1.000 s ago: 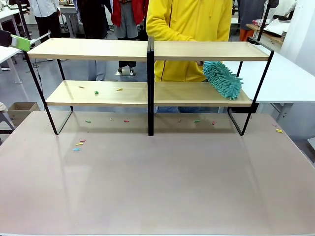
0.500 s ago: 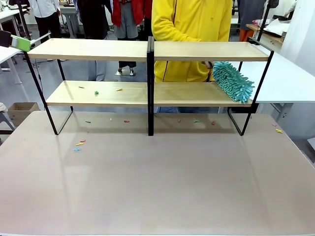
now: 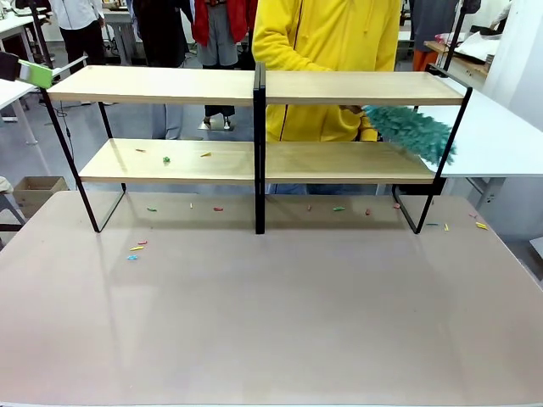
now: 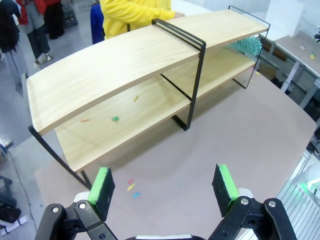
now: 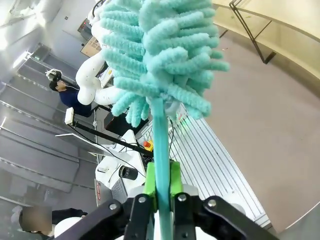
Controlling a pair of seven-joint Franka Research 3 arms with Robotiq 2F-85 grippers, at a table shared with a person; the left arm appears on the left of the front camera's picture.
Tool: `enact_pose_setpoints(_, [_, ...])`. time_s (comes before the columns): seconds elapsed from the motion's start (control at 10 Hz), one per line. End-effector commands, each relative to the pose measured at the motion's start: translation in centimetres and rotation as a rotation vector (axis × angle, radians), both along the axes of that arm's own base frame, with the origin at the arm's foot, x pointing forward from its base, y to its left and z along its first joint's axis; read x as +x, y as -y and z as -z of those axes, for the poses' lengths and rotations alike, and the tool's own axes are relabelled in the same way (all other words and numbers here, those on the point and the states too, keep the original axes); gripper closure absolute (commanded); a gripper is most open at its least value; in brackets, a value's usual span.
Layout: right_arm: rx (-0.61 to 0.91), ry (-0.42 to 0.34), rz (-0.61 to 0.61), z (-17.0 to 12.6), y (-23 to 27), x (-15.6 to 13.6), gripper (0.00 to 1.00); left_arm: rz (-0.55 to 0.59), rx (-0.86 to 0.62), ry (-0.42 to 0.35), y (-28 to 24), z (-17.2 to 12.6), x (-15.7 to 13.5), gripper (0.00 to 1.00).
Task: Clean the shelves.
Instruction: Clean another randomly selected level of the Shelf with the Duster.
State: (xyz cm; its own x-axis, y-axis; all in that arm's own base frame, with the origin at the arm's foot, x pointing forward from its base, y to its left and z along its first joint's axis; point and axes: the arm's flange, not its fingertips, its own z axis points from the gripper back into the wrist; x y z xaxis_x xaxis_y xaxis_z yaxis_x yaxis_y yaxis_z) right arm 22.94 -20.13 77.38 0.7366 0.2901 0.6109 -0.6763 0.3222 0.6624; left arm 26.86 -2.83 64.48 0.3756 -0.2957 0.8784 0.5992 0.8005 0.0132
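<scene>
1. The shelves (image 3: 254,119) span the upper half of the front frame, standing on the far part of the table (image 3: 271,339). Top boards are bare.
2. Change: duster A (image 3: 416,134), held by the person (image 3: 327,51), has run rightward along the lower board over the last second. It now sits blurred past the board's right end, at frame right.
3. Change: new scraps (image 3: 396,205) lie on the table below that end, the two further right were there before. Judgement: they were swept off the board, and the right half of it looks clear.
4. No change at left: the bits (image 3: 166,158) on the lower board's left half lie where they were.
5. The right gripper (image 5: 162,176) is clamped on the handle of duster B (image 5: 165,50). Its head fills the top of the wrist frame, well apart from the shelves in the upper right corner.
6. The left gripper (image 4: 163,184) is spread wide and empty, facing the shelves from above the table.
7. Judgement: the left half is not yet cleaned, and the fallen scraps now litter the table.
</scene>
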Motion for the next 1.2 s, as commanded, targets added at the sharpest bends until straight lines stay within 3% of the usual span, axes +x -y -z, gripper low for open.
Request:
enact_pose_setpoints(0.0, [-0.108,-0.003,-0.047,-0.8,-2.5,-1.4,0.88,0.010,-0.003,0.002,-0.1,0.1,0.1,0.00])
enact_pose_setpoints(0.2, [-0.361,-0.028,-0.286,-0.9,-15.8,2.7,0.88,0.010,-0.003,0.002,-0.1,0.1,0.1,0.00])
enact_pose_setpoints(0.4, [-0.735,-0.115,-0.454,5.0,-31.3,3.8,0.88,0.010,-0.003,0.002,-0.1,0.1,0.1,0.00])
enact_pose_setpoints(0.5, [-0.881,-0.115,-0.433,8.1,-36.3,3.4,0.88,0.010,-0.003,0.002,-0.1,0.1,0.1,0.00])
enact_pose_setpoints(0.6, [-0.959,-0.114,-0.491,10.7,-38.8,2.3,0.88,0.010,-0.003,0.002,-0.1,0.1,0.1,0.00])
enact_pose_setpoints(0.7, [-0.883,-0.087,-0.614,10.0,-38.3,1.4,0.88,0.010,-0.003,0.002,-0.1,0.1,0.1,0.00])
enact_pose_setpoints(0.8, [-0.829,-0.139,-0.478,8.5,-37.8,2.2,0.88,0.010,-0.003,0.002,-0.1,0.1,0.1,0.00])
enact_pose_setpoints(0.9, [-0.829,-0.139,-0.478,8.5,-37.8,2.2,0.88,0.010,-0.003,0.002,-0.1,0.1,0.1,0.00])
enact_pose_setpoints(1.0, [-0.914,-0.135,-0.561,11.4,-41.8,1.0,0.88,0.010,-0.003,0.002,-0.1,0.1,0.1,0.00])
enact_pose_setpoints(1.1, [-0.984,-0.130,-0.507,12.1,-44.3,2.5,0.88,0.010,-0.003,0.002,-0.1,0.1,0.1,0.00])
